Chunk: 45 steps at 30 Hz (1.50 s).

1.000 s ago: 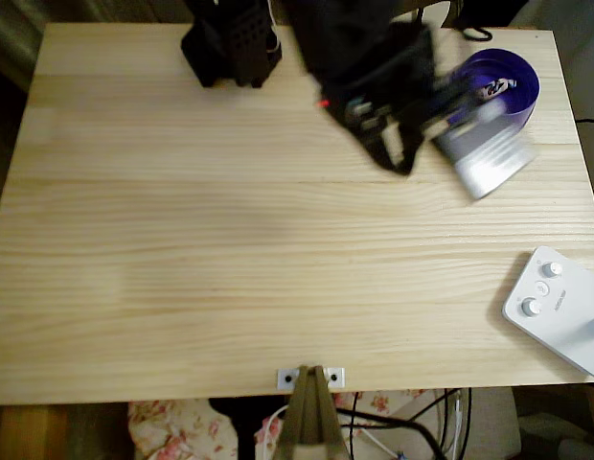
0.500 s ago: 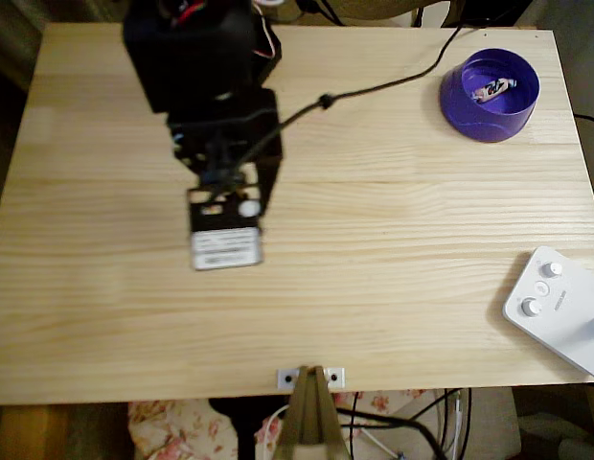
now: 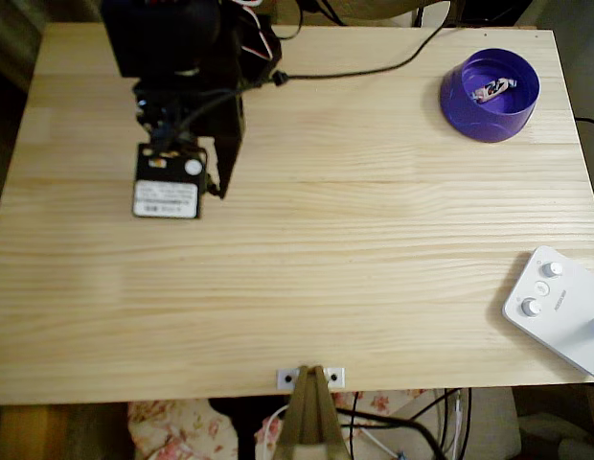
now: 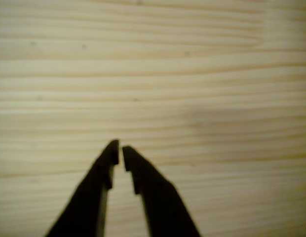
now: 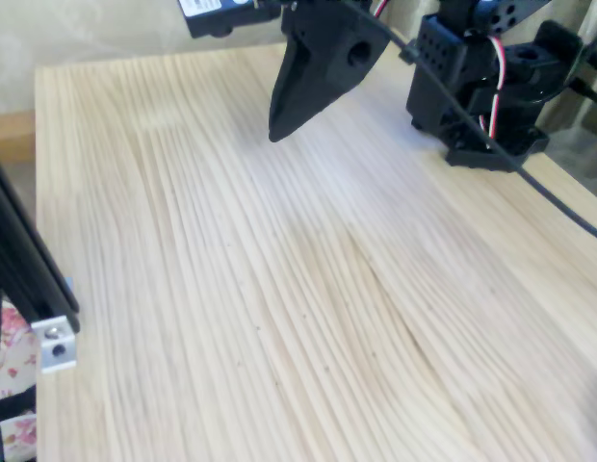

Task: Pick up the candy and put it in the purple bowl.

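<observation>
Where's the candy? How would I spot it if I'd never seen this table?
Look at the wooden table from overhead and find its top right corner, where the purple bowl sits. The candy lies inside that bowl. It is a small pale wrapped sweet with dark markings, much smaller than the bowl, unlike the white device with knobs at the lower right edge.

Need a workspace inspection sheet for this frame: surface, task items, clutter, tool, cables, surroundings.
Surface: pale wooden table, bare in the middle.
Job's things: candy lies inside the purple bowl, at the far right corner in the overhead view.
Clutter: white device with knobs at the right edge.
Tool: tool nearly shut, nothing between its tips, above bare wood on the left side, far from the bowl.
Cables: black cable runs from the arm past the table's far edge; more cables below the near edge.
Surroundings: floral cloth under the near edge.
</observation>
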Motion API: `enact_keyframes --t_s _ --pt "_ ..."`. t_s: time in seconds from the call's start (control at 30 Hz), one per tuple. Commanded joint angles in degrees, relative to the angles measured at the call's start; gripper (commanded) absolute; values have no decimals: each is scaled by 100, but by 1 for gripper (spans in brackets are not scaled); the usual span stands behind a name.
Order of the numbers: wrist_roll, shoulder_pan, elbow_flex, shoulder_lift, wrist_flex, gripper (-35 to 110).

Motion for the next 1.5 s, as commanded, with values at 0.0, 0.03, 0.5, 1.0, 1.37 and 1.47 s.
enact_keyframes --t_s 0.0,0.03,0.5,1.0,1.37,1.47 --pt "-44 255 211 773 70 -1" --pt "-53 237 290 932 211 -1" --pt "88 132 1354 2751 1063 -1" --pt "53 105 1477 3305 1389 -1" --pt "62 123 1477 3305 1389 -1" --pt "62 123 1477 3305 1389 -1"
